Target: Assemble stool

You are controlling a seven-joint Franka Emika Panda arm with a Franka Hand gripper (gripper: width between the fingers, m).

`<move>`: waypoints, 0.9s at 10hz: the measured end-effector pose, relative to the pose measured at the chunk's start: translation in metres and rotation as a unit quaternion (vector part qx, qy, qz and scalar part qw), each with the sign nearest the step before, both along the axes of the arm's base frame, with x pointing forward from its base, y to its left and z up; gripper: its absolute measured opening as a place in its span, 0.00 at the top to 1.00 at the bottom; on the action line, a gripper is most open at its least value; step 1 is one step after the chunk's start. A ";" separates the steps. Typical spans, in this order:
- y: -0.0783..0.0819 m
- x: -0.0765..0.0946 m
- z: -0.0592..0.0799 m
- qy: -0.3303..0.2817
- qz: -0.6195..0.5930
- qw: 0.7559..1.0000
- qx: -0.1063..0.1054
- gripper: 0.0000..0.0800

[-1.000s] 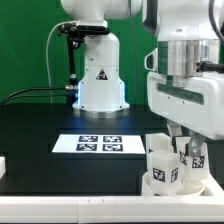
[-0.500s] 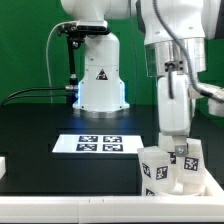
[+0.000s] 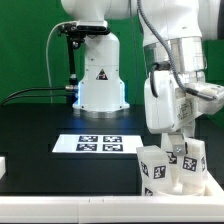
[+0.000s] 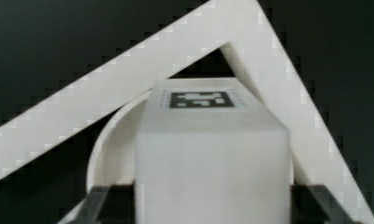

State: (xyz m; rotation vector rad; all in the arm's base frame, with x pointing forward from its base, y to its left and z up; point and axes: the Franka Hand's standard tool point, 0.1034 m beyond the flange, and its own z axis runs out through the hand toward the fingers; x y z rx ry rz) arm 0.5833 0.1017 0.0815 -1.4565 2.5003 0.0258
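Since half a second ago, arm tilted; two-finger gripper (image 3: 178, 138) sits above white plastic stool (image 3: 172, 168) with tagged chunky legs, at black table's (image 3: 40, 125) near edge. Jaws partly open.

Tagged white stool legs (image 3: 172, 165) clustered upright beside the marker board (image 3: 102, 144), under the arm (image 3: 172, 95).

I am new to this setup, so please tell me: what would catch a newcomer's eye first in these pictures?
First, the big white robot arm at the exterior view's right, reaching down over the stool, whose tagged white legs stand upright together on the round seat near the table's front edge. Next, the marker board lying flat on the black table. In the wrist view, one tagged leg fills the lower middle of the picture.
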 end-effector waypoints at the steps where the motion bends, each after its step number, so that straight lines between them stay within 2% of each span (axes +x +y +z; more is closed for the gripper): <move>1: 0.002 -0.001 0.001 0.003 0.021 1.000 0.001 0.49; 2: 0.006 0.000 0.006 0.005 0.050 0.999 0.003 0.26; 3: 0.008 0.001 0.011 0.001 0.079 0.997 0.002 0.21; 5: 0.011 0.007 0.027 -0.032 0.195 0.980 -0.018 0.19; 6: 0.011 0.008 0.030 -0.043 0.241 0.969 -0.028 0.19; 9: 0.010 0.007 0.027 -0.052 0.316 0.946 -0.046 0.19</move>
